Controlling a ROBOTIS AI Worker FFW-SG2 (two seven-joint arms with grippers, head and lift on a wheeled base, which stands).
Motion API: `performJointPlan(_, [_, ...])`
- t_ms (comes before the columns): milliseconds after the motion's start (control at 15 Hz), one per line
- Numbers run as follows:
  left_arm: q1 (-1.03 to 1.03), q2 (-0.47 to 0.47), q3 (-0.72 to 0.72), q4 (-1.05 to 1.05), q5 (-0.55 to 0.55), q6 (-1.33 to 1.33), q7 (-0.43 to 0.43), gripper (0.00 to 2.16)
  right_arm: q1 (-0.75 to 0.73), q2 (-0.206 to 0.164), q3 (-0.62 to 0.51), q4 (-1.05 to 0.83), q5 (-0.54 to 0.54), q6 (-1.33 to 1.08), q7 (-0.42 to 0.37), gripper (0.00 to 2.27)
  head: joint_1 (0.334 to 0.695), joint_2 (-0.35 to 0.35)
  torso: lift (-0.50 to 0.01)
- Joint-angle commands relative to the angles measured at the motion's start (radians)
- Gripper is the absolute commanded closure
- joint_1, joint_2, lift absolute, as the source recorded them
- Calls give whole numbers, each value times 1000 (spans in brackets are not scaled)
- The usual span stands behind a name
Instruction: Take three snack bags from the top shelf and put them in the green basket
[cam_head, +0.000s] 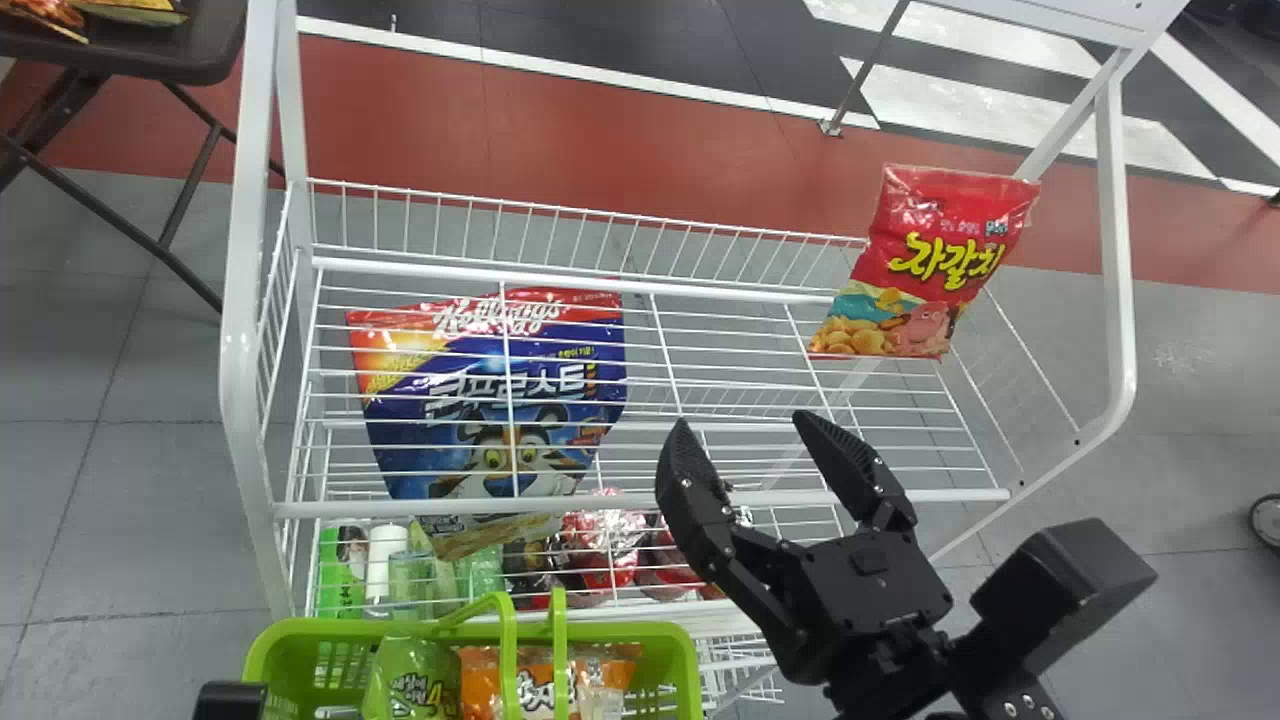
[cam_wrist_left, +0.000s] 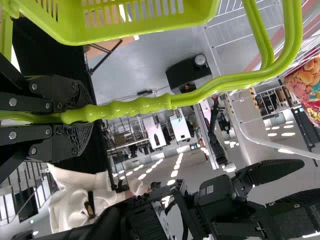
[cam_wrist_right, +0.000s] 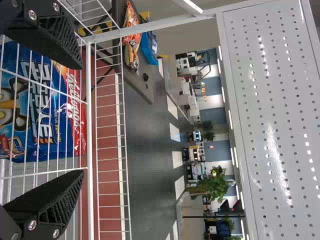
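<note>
The red snack bag (cam_head: 925, 265) leans at the right end of the top wire shelf (cam_head: 720, 370). My right gripper (cam_head: 750, 425) is over the shelf's front edge, left of that bag and nearer the robot, open with nothing held. In the right wrist view, the fingers of my right gripper (cam_wrist_right: 79, 120) stand wide apart. The green basket (cam_head: 672, 650) holds a green bag (cam_head: 408, 678) and an orange bag (cam_head: 545, 680). In the left wrist view, my left gripper (cam_wrist_left: 80, 119) is shut on the basket handle (cam_wrist_left: 145, 104).
A blue cereal pouch (cam_head: 490, 400) lies beneath the top shelf's wires. Bottles (cam_head: 385, 560) and red packs (cam_head: 605, 550) are lower down. White posts (cam_head: 240, 300) frame the rack's sides. A dark table (cam_head: 190, 55) with packages stands at the back left.
</note>
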Motion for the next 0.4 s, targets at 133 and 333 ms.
performJointPlan(133, [0, 0, -2, 0, 0, 0, 1, 1359, -2, 0, 0, 0, 0, -4, 1, 63, 695, -350, -44])
performJointPlan(333, [2, 0, -2, 0, 0, -3, 1, 1362, -2, 0, 3, 0, 0, -4, -1, 63, 695, -350, -44])
